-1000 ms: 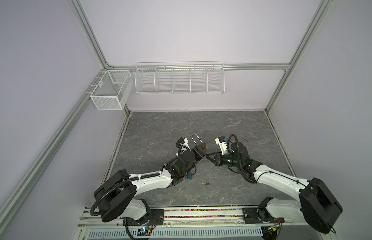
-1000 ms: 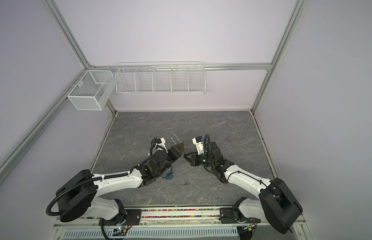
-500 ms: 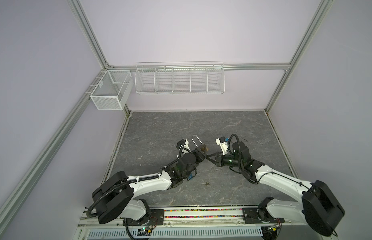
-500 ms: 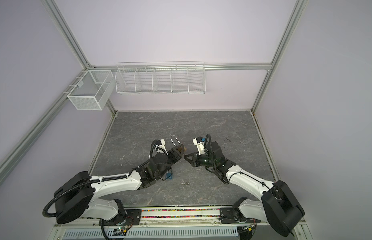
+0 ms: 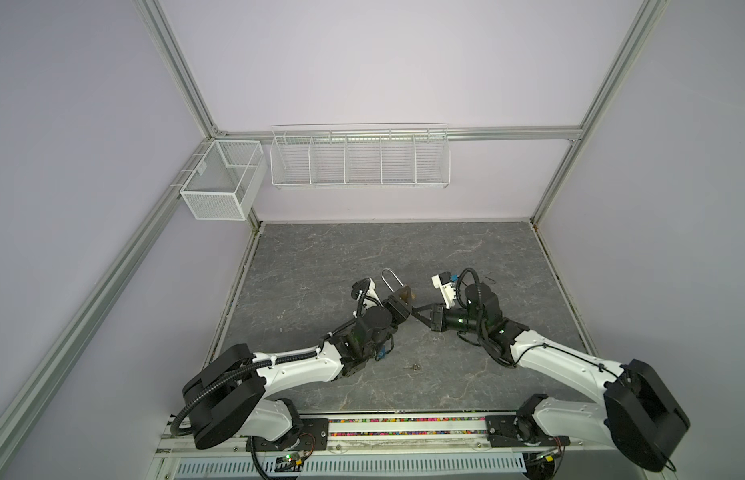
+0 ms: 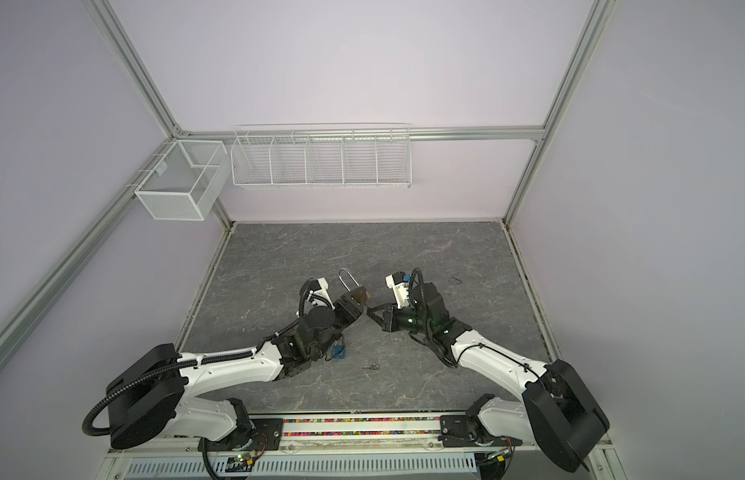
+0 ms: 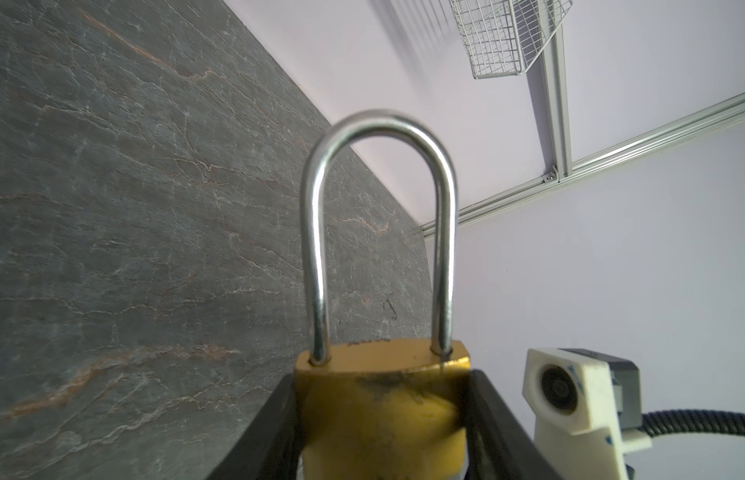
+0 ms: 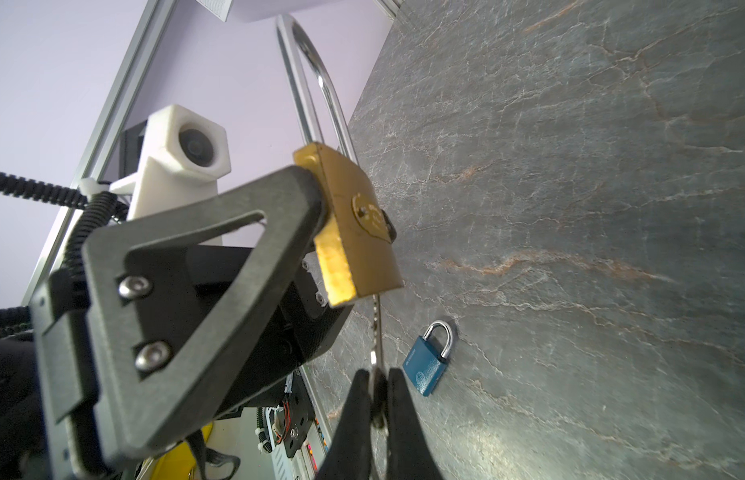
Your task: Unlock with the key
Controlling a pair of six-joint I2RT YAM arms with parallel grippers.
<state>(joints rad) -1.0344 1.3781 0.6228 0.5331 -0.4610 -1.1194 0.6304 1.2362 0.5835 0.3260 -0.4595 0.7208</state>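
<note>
While my left gripper (image 5: pixel 400 306) clamps the brass padlock (image 7: pixel 379 399) by its body, one finger on either side, the long steel shackle (image 7: pixel 379 133) sticks out past the fingertips and both of its legs meet the body. My right gripper (image 8: pixel 378 380) is pressed together on the head of a key (image 8: pixel 378 332). The key's thin blade reaches to the end of the padlock body opposite the shackle; whether the tip sits inside the keyway I cannot tell. In both top views the two grippers meet nose to nose just below the centre of the frame, above the grey stone-patterned table (image 5: pixel 321 257). A small blue padlock (image 8: pixel 428 361) lies flat on the table just beside my left forearm. A second key (image 5: pixel 412 366) lies near it, toward the lower middle of the frame.
</note>
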